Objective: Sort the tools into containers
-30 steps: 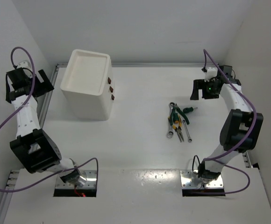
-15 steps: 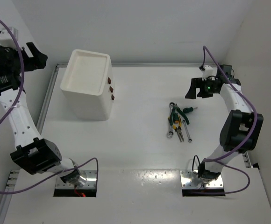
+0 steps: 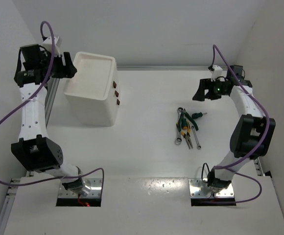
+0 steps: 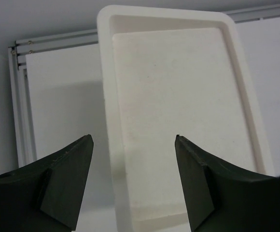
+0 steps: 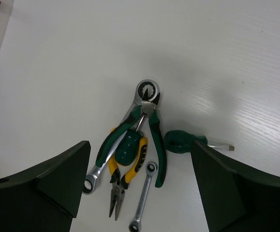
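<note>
Tools (image 3: 186, 126) lay in a small heap on the flat white table (image 3: 142, 152), well apart from the white boxy plastic cabinet (image 3: 90, 100). None of them was put away yet. In the heap, the green-handled pliers (image 5: 155, 140) lay over a long silver wrench (image 5: 146, 91). The yellow-handled pliers (image 5: 123, 176) sat tucked in with them. A short silver wrench (image 5: 142, 205) lay at the edge, and a stubby screwdriver with a dark green handle (image 5: 179, 141) lay just beside the green pliers. The right gripper (image 5: 140, 145) hung high over the heap and looked down on it, with its jaws spread wide and nothing in them. I think the step in hand was to reach down for a first tool. To do it well, the arm should pick one at the edge, like the screwdriver or the short wrench. It should come straight down with one finger on each side, then close slowly so the other tools do not get dragged. The left arm stood up tall, and the left gripper (image 4: 133, 140) hung above the cabinet's shallow top tray (image 4: 178, 121), with its jaws wide and empty too. The tray was bare. The small dark red-brown drawer handles (image 3: 116, 93) faced the heap, and the drawers looked shut.
</note>
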Available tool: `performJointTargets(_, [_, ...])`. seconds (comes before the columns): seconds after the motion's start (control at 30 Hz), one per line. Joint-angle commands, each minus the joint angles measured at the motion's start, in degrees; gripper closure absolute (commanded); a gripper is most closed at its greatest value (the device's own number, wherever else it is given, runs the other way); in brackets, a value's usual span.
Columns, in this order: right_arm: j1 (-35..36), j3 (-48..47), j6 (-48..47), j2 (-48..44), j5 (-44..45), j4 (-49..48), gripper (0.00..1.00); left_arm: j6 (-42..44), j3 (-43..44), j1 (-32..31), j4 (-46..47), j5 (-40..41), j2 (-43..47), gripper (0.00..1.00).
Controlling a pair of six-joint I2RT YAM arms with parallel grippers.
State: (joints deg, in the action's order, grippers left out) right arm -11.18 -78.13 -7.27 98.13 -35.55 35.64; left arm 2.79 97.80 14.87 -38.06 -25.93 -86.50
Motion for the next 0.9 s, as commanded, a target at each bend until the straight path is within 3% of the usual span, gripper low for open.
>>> performJointTargets(0.0, [0.46, -2.20, 0.67, 0.05, -2.59, -2.06, 0.16, 1.34, -0.15, -1.24, 0.36, 6.58, -1.66, 0.26])
performJointTargets(0.33, [0.98, -2.20, 0.68, 0.05, -5.93, -3.21, 0.18, 4.16, -0.15, -5.64, 0.36, 11.61, -6.83, 0.36])
performJointTargets(0.47, [2.91, -1.60, 1.20, 0.05, -9.88, -6.89, 0.21, 4.16, -0.15, -5.65, 0.36, 12.83, -7.98, 0.46])
performJointTargets(0.67, [10.19, -0.53, 4.88, -1.10, -12.44, -19.88, 0.24, 4.16, -1.29, -5.65, 0.36, 12.84, -8.51, 0.72])
performJointTargets(0.8, [17.58, -2.11, 7.17, 1.36, -12.44, -29.91, 0.27, 4.16, -1.82, -5.65, 0.36, 12.84, -9.13, 0.97])
performJointTargets(0.87, [22.22, -4.39, 7.79, 4.78, -12.44, -34.57, 0.33, 3.63, -1.82, -5.65, 0.36, 12.84, -9.65, 1.00])
